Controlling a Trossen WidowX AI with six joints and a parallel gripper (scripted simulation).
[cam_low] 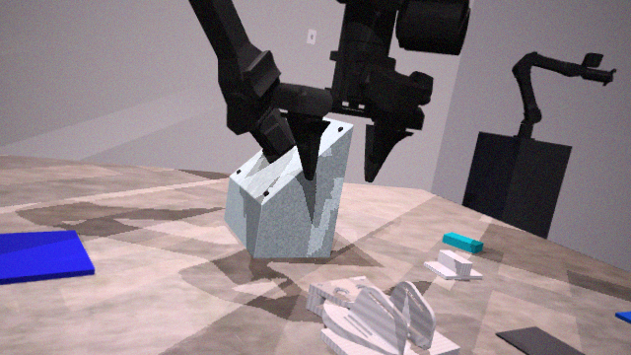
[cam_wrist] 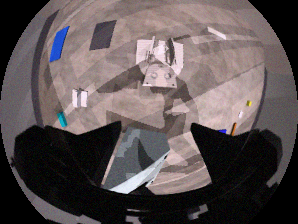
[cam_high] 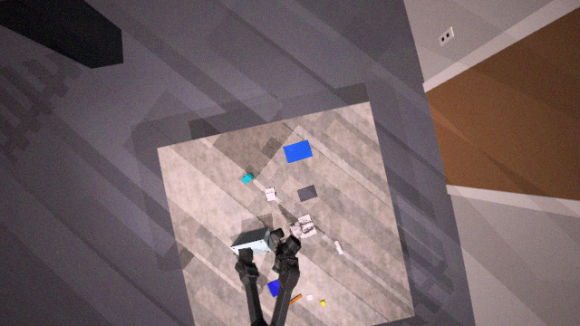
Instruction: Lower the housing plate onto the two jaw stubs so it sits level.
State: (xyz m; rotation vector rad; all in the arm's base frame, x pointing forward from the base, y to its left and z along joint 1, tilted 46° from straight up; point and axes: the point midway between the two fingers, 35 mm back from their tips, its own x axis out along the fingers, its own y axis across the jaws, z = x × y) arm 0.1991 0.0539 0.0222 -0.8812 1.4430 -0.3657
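The white housing plate [cam_high: 295, 230] [cam_low: 337, 290] [cam_wrist: 159, 77] rests at one end of the white jaw assembly, with two round marks on its top. It looks close to level; a small tilt or gap cannot be told. Two curved upright jaws [cam_low: 379, 318] [cam_wrist: 171, 50] stand side by side beyond it on the white base [cam_low: 446, 346] [cam_wrist: 144, 46]. The stubs and pins under the plate are hidden. My gripper [cam_low: 339, 179] [cam_wrist: 157, 125] is open and empty, raised well above the table and clear of the plate, on the side toward the pale wedge-shaped box.
The tall pale box [cam_high: 255, 242] [cam_low: 296, 227] [cam_wrist: 140, 150] stands close beside my gripper, a second black arm at its sloping top. A white T-shaped piece [cam_high: 270, 194] [cam_low: 454, 267] [cam_wrist: 80, 98], cyan block [cam_high: 247, 177] [cam_low: 462, 243] and dark pad [cam_high: 307, 193] [cam_wrist: 103, 35] lie beyond.
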